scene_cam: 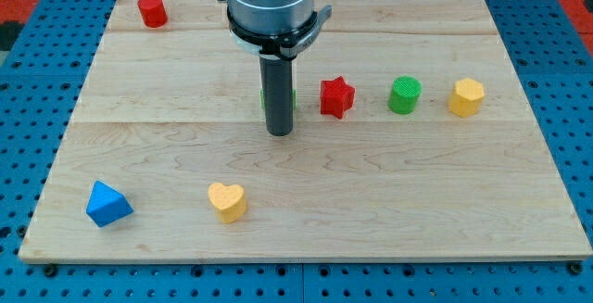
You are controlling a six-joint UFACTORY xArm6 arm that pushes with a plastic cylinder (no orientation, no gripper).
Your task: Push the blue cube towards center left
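The blue block (108, 204), a wedge-like shape, lies near the view's bottom left corner of the wooden board (167, 90). My tip (279, 132) rests on the board near its middle, far to the right of and above the blue block. A green block (293, 98) sits right behind the rod and is mostly hidden by it. The tip touches no block that I can see.
A yellow heart (228, 201) lies right of the blue block. A red star (336, 97), a green cylinder (404, 94) and a yellow hexagon (467, 96) stand in a row right of the rod. A red cylinder (152, 11) sits at the top left.
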